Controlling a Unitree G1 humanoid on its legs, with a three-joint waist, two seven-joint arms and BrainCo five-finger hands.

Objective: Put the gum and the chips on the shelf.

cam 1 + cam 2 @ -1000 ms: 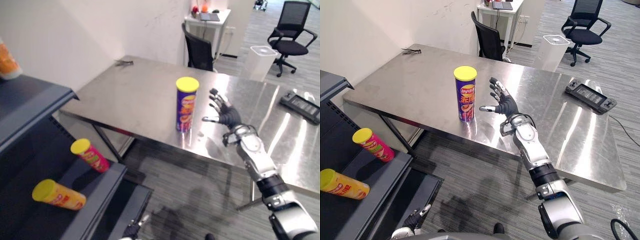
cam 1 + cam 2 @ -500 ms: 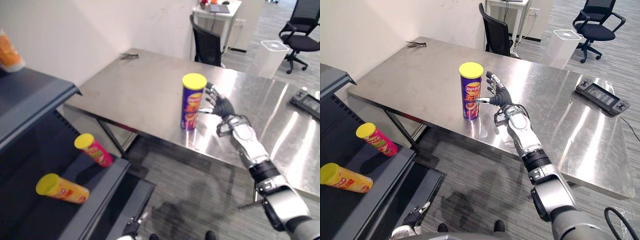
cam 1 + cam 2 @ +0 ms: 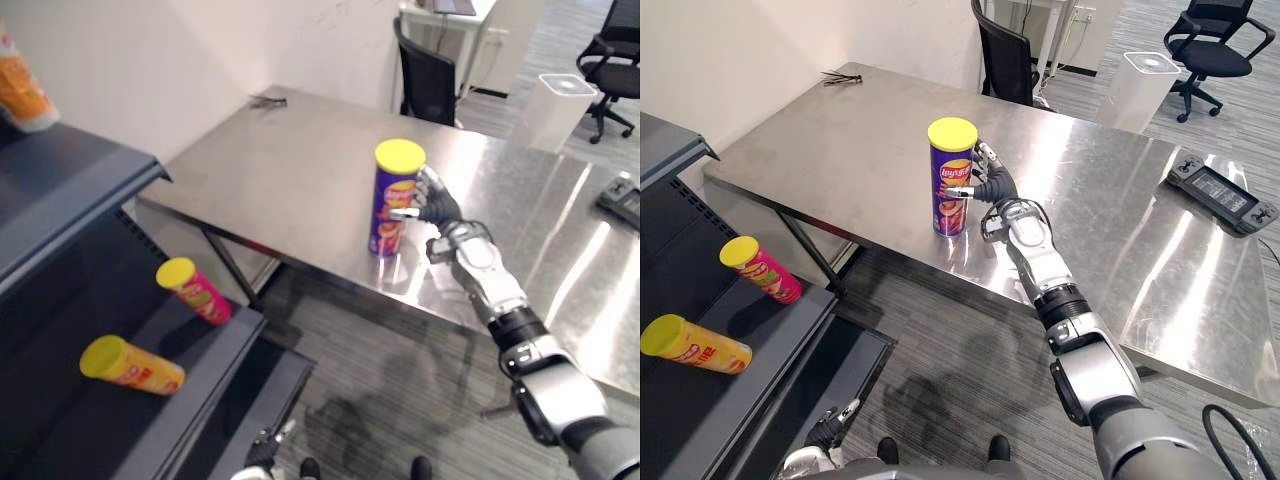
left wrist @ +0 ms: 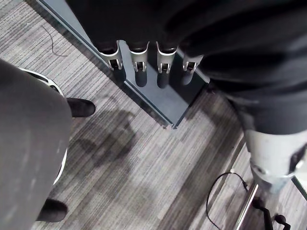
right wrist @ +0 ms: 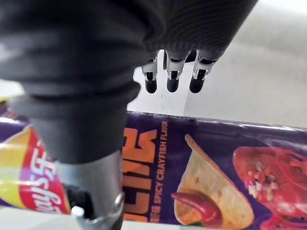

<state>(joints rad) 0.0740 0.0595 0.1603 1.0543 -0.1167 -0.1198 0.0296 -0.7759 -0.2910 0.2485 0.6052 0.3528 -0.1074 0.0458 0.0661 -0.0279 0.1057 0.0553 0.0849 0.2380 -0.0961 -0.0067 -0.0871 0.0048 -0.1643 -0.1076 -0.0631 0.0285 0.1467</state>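
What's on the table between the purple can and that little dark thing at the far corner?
Nothing: the steel table is bare between the purple can and the dark thing, as the right eye view shows.

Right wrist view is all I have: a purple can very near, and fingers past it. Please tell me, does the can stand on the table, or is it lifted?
Observer: The purple can stands upright on the steel table, near its front edge.
Operator: Thank you. And the other arm, is it busy?
Observer: No. The left hand hangs low over the floor by the foot of the rack, fingers straight, holding nothing.
Operator: And the place where the can must go, is there room?
Observer: On the lower shelf a pink can and a yellow can stand upright, with a gap between them.
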